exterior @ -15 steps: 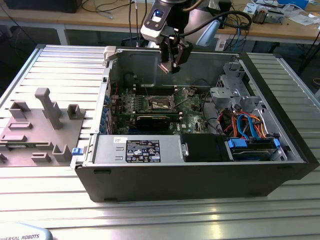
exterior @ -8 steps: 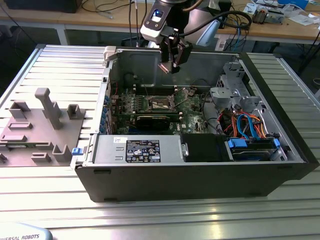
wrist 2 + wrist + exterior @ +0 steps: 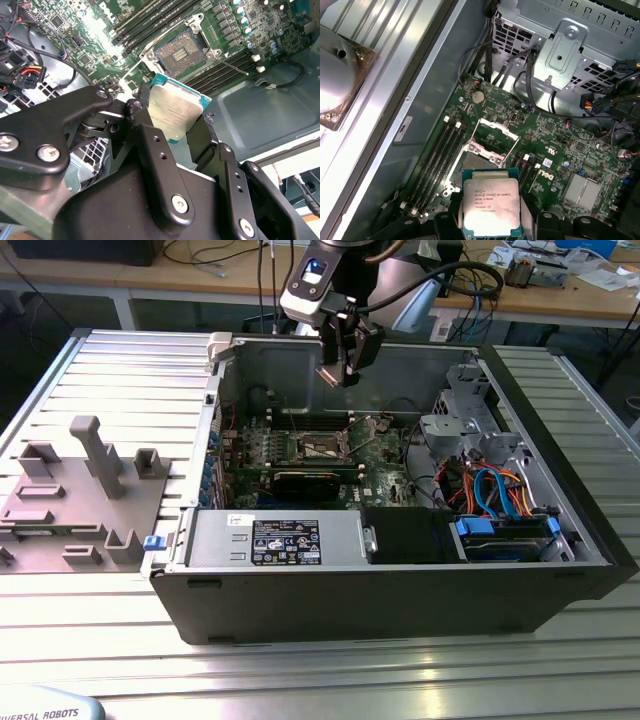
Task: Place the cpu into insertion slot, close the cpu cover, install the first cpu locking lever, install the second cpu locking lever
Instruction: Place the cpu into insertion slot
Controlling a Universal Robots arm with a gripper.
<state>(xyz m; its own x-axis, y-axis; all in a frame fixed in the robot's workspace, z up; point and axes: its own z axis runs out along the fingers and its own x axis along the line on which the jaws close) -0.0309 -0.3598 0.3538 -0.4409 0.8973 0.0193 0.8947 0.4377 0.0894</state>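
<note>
Gripper (image 3: 172,127) clamped on the cpu (image 3: 177,107) hangs well above the open insertion slot (image 3: 179,52) inside the computer case (image 3: 400,590); you should keep it level and squared to that slot while lowering.

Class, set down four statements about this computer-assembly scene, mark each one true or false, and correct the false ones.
1. The gripper holds the cpu between its fingers. True.
2. The cpu sits in the insertion slot. False: the slot is empty, and the cpu is held above the board.
3. The cpu cover is shut over the slot. False: it stands open.
4. The computer case lies on its side, with its inside open to view. True.
</note>
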